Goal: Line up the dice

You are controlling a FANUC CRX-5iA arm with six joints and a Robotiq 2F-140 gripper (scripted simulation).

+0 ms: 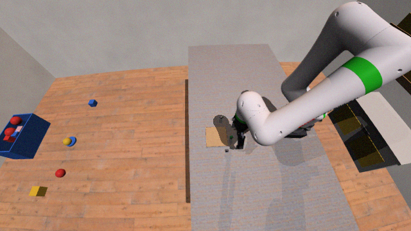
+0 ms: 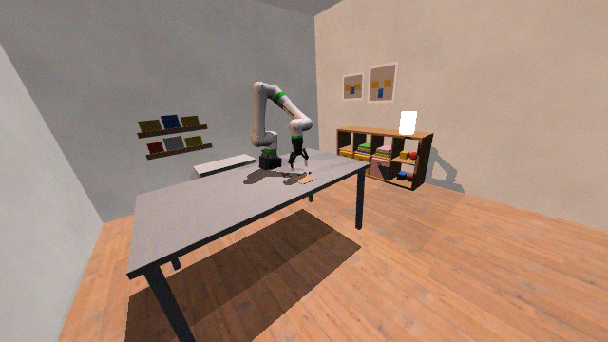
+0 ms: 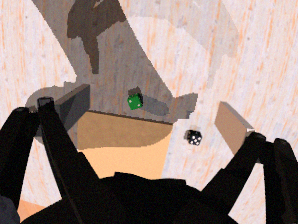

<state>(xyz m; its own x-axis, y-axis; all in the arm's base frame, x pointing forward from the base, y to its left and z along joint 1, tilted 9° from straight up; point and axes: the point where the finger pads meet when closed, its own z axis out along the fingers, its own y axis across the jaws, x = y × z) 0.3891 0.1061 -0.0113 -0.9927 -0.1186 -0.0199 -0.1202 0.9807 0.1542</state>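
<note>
The tan mat (image 1: pixel 216 136) lies flat on the grey table; it also shows in the wrist view (image 3: pixel 123 143) and in the exterior view (image 2: pixel 304 179). A small green die (image 1: pixel 231 137) sits on the table just off the mat's edge on the base side, in the arm's shadow; the wrist view shows it too (image 3: pixel 135 102). A dark die (image 1: pixel 227 150) lies on the table off the mat's near corner, and also shows in the wrist view (image 3: pixel 193 137). A third small die lies on the table beyond the mat's far edge, in the arm's shadow. My gripper (image 3: pixel 153 104) (image 1: pixel 240 141) is open and empty, hovering above the mat's edge near the green and dark dice.
The arm's elbow (image 1: pixel 257 119) hangs over the table to the right of the mat and hides part of it. The robot base stands on the table's right side. Toys and a blue bin (image 1: pixel 20 135) lie on the floor far left.
</note>
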